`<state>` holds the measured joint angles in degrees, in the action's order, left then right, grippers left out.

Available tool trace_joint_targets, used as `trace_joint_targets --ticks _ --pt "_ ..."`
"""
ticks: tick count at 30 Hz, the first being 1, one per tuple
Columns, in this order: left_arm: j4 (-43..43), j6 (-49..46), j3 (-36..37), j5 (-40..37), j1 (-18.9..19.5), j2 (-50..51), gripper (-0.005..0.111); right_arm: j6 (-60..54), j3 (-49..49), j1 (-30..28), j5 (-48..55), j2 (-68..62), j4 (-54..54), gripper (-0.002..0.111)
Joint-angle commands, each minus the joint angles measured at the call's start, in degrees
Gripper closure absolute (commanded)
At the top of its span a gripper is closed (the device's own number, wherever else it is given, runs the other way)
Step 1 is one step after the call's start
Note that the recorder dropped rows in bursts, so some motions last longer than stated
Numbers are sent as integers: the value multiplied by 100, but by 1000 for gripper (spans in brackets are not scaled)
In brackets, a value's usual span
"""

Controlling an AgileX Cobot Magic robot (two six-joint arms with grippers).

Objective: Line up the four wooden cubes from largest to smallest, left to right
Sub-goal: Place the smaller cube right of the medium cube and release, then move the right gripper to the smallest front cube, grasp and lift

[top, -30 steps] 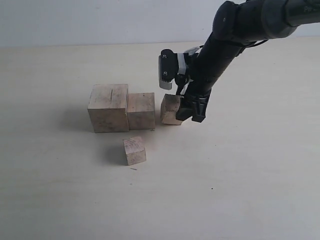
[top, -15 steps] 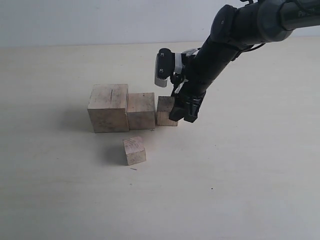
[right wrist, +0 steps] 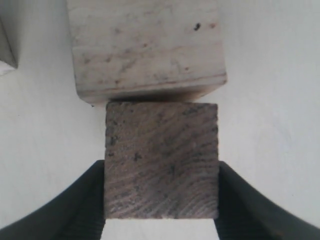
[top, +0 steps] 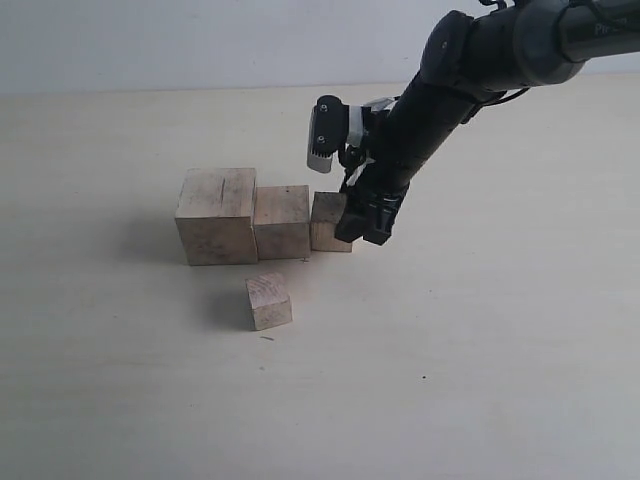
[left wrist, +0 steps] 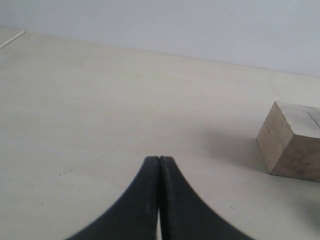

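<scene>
Now right jaws grip third-largest cube (top: 327, 222), edge against second-largest cube (top: 281, 222); left jaws closed, empty.

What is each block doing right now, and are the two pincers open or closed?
Largest cube: resting, leftmost in the row.
Second cube: resting right beside it.
Third cube: clamped by the right pincer, next to the second cube.
Smallest cube: alone in front of the row, not lined up yet.
Right pincer: shut on the third cube.
Left pincer: shut, empty.
</scene>
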<state>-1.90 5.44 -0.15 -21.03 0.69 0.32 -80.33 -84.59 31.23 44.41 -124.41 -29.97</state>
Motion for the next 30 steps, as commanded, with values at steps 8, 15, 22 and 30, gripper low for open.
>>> trace_joint_targets --ticks 8,15,22,30 --pt "22 -23 15 45 -32 -32 107 -208 16 11 -61 -52 0 108" --pt "22 -23 15 45 -32 -32 107 -210 16 11 -61 -52 -42 97" --pt "22 -23 15 45 -32 -32 107 -210 16 11 -17 -18 -128 66" --pt "22 -23 15 45 -32 -32 107 -12 16 11 -17 257 -209 33"
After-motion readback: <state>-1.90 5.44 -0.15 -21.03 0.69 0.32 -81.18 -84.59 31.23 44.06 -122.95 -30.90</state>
